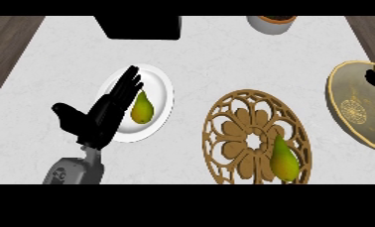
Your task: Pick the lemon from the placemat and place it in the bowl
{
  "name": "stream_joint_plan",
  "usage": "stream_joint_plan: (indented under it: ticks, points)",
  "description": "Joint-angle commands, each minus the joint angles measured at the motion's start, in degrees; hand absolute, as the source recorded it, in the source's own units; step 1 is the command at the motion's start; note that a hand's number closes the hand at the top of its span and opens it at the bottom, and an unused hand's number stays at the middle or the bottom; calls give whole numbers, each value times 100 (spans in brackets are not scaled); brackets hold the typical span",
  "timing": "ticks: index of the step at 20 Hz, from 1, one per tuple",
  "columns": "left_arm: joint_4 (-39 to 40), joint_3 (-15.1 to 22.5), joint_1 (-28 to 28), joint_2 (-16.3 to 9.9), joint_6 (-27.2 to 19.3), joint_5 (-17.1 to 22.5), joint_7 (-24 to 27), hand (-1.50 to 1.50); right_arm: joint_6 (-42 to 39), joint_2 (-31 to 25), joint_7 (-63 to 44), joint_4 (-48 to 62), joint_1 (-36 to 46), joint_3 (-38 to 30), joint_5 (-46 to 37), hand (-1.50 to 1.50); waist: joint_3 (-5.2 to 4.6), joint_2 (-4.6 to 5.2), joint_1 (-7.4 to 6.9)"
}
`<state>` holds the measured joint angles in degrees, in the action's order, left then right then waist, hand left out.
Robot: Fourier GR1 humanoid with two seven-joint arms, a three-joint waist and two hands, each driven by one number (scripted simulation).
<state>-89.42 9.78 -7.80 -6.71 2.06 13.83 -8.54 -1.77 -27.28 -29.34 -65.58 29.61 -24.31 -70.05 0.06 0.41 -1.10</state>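
From the head view, a bit of the right hand shows at the right edge, and the left hand (102,114) shows, coming in from the counter's (219,47) near-left part; its fingers are straight and a little apart, clamped on nothing, and they lie across the left half of a white dish (162,85); a yellow-green fruit (141,108) lies in that dish just beside the fingers on their right, touching or nearly so, I cannot tell which.

The lemon (285,159), which looks more pear-shaped than round, lies on the carved wooden placemat (234,122), at the mat's near-right rim; its long axis runs from the near edge toward the far edge, narrow end pointing away and leaning slightly left.

That is the relation the next move turns on, as I judge it: the lemon is well apart from the fingers, off to their right and nearer the counter's front edge, with most of the placemat between; the left hand would have to cross the mat to reach it; the right hand would be the closer one, but only a bit of it is to be seen.

An olive dish (351,102) sits at the right edge; which dish is meant as the bowl I cannot say for sure, though the white one seems likelier.
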Motion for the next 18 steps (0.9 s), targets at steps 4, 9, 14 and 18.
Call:
stream_joint_plan:
  ticks: [4,9,14,18]
  points:
    - [-19,25,184,8,105,-70,85,0,716,-523,710,1962,592,-812,704,-150,2,-6,5]
    - [173,-36,178,59,65,-139,242,0,1618,-225,1654,2246,591,-1208,1427,-150,4,-10,37]
    - [25,-89,54,73,-3,-34,-13,0,2590,239,2659,1275,766,-2017,2689,-150,18,-78,184]
    - [34,-254,93,11,-105,-47,-27,0,2260,848,3487,147,388,-2110,3639,-150,-6,-141,338]
